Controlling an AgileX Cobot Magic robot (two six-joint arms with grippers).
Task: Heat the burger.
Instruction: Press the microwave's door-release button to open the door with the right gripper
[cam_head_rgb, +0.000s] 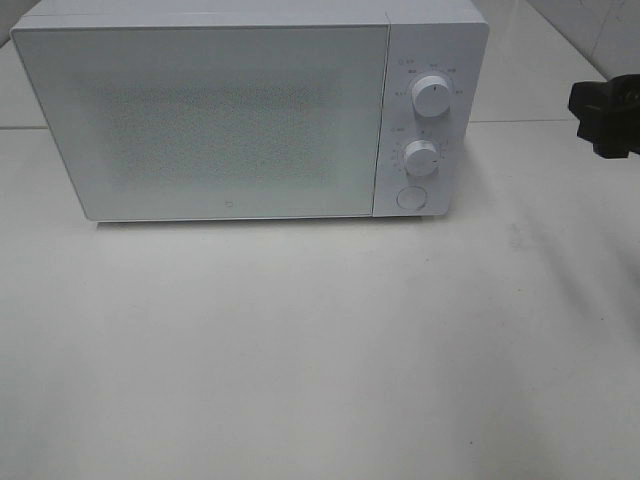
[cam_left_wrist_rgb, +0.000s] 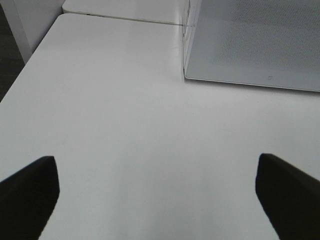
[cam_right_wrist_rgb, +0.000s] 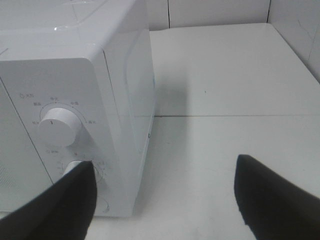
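Note:
The burger is not in view in any frame. A white microwave (cam_head_rgb: 250, 110) stands at the back of the white table with its door (cam_head_rgb: 200, 120) shut. My left gripper (cam_left_wrist_rgb: 156, 165) is open and empty, over bare table in front of the microwave's left corner (cam_left_wrist_rgb: 255, 40). My right gripper (cam_right_wrist_rgb: 165, 167) is open and empty, beside the microwave's control panel (cam_right_wrist_rgb: 55, 100). One of its fingers (cam_right_wrist_rgb: 60, 205) covers part of the lower knob. In the exterior high view only its black end (cam_head_rgb: 607, 115) shows, at the right edge.
The panel has an upper knob (cam_head_rgb: 431, 97), a lower knob (cam_head_rgb: 421, 158) and a round button (cam_head_rgb: 410, 198). The white table (cam_head_rgb: 320, 350) stretches in front of the microwave. A tiled wall (cam_right_wrist_rgb: 215, 12) rises behind it. The table's left edge (cam_left_wrist_rgb: 20, 75) drops to a dark floor.

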